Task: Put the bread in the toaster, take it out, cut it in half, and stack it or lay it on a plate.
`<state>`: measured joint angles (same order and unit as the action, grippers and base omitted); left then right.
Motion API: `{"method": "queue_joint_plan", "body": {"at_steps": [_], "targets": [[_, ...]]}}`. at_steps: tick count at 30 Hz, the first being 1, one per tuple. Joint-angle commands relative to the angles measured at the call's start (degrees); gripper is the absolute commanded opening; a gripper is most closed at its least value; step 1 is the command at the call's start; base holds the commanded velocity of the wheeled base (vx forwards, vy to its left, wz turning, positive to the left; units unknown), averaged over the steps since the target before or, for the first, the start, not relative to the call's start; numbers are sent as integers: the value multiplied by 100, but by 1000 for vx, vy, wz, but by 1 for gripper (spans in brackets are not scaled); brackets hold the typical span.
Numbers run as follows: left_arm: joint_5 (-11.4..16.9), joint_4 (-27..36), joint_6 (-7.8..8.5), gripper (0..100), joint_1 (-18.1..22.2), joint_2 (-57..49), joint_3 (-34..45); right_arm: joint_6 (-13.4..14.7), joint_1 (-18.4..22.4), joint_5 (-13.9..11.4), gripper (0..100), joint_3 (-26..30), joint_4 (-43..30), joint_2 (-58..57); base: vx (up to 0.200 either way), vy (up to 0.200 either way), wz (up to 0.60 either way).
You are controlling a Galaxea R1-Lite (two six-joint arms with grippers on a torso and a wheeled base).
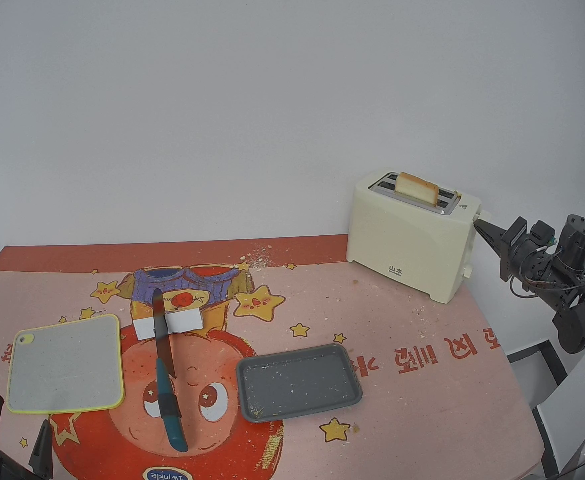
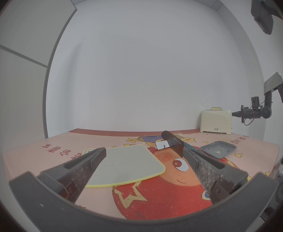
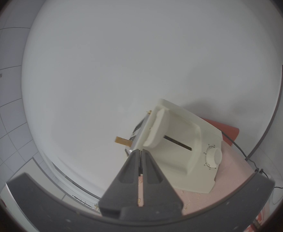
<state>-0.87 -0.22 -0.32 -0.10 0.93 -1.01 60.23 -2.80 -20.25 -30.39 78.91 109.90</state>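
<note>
- The left gripper (image 1: 18,428) sits at 7 o'clock on the pink printed table (image 1: 406,381). Its jaws are wide apart with nothing between them. The left wrist view (image 2: 144,152) shows rough, speckled pads (image 2: 209,171), which the head view does not.
- The cutting board (image 1: 66,363) is a pale grey rounded square with a yellow-green rim. It lies flat at 8 o'clock.
- The knife (image 1: 166,368) has a dark blade and a teal handle. It lies at 3 o'clock from the board, with the blade propped in a white block (image 1: 179,321). In the left wrist view the blade (image 2: 173,141) stands on edge.
- The plate (image 1: 299,381) is a grey rectangular tray with a raised rim and crumbs on it. It is near 6 o'clock.
- The toaster (image 1: 412,235) is cream, smooth and boxy, at 2 o'clock. The bread (image 1: 417,188), with its golden crust, stands up from a top slot.
- The right wrist view shows the toaster's end face, with a lever (image 3: 157,128) and a round dial (image 3: 214,157).
- The right gripper (image 1: 482,225) is at 3 o'clock from the toaster. Its jaws are pressed together and hold nothing, and its tip is just beside the toaster's end.
</note>
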Motion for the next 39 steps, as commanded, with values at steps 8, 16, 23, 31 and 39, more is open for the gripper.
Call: {"method": "queue_joint_plan", "body": {"at_steps": [8, 16, 23, 31, 39], "targets": [[-1, -13, -3, 100, 1, -57, 101, 32, 333, 30, 0, -274, -16, -83, 0, 0, 0], [-1, -4, -3, 100, 1, -66, 101, 32, 395, 109, 0, -353, -42, -12, 0, 0, 0], [-1, -4, -3, 100, 1, -57, 101, 32, 483, 153, 0, -397, -51, 164, 0, 0, 0], [-1, -4, -3, 100, 1, -66, 101, 32, 483, 153, 0, -406, 2, 313, 0, 0, 0], [-1, -4, -3, 100, 1, -57, 101, 32, 447, 153, 0, -371, 2, 383, 0, 0, 0]]}}
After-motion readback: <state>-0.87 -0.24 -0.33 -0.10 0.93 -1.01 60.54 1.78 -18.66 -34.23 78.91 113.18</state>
